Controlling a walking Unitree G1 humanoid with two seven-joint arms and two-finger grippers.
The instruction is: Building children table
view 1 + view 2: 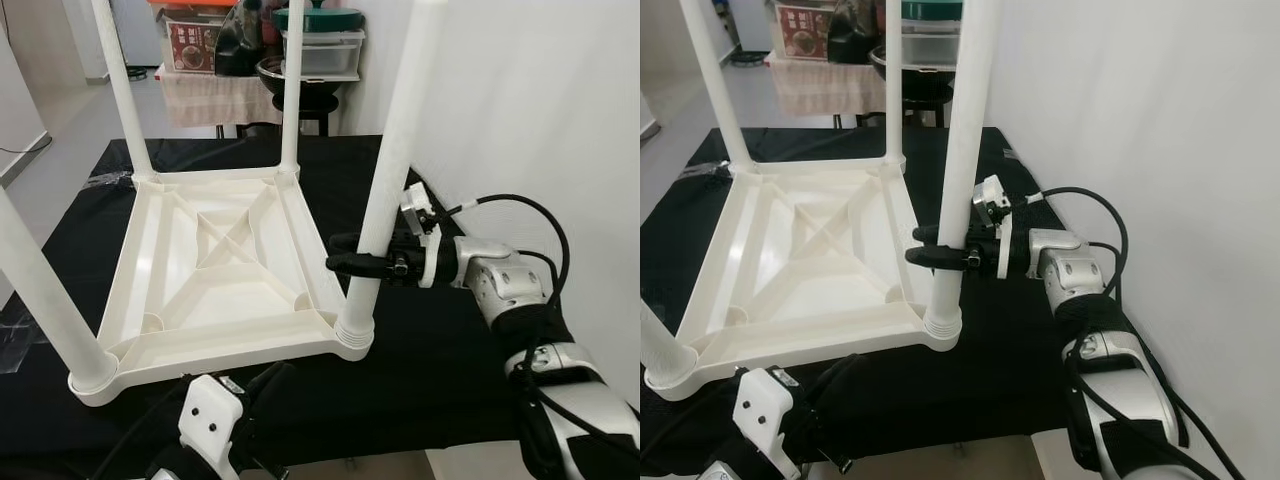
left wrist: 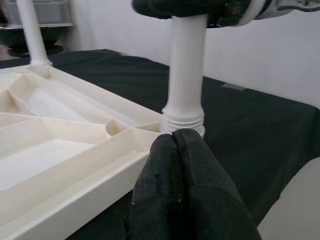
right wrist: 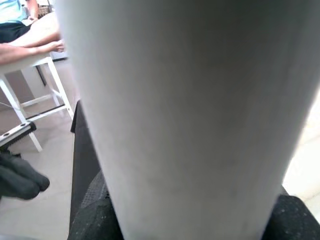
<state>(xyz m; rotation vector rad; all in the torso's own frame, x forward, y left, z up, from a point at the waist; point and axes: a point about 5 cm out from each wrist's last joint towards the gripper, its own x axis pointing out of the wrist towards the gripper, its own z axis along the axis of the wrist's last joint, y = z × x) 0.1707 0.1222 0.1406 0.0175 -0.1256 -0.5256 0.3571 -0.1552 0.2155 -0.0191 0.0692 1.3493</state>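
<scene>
Lying upside down across the middle of the frame, a white plastic table top rests on a black cloth that covers the work surface. Ribbed underside faces up, with diagonal braces crossing at the centre. Four white legs stand upright from its corners: two far ones at upper left and upper centre, one at the lower left edge, and the near right leg seated in its threaded corner socket at centre right.

Right gripper reaches in from the right side of the frame, level with the lower part of that near right leg; its black fingers sit closed around the leg, one on each side. Right wrist view: leg surface very close, blurred.

Left gripper sits low at bottom centre, fingers pressed together with nothing between them, tips just beside the near right corner of the table top.

White wall at right. Cluttered shelf with containers at top centre, behind the table.
</scene>
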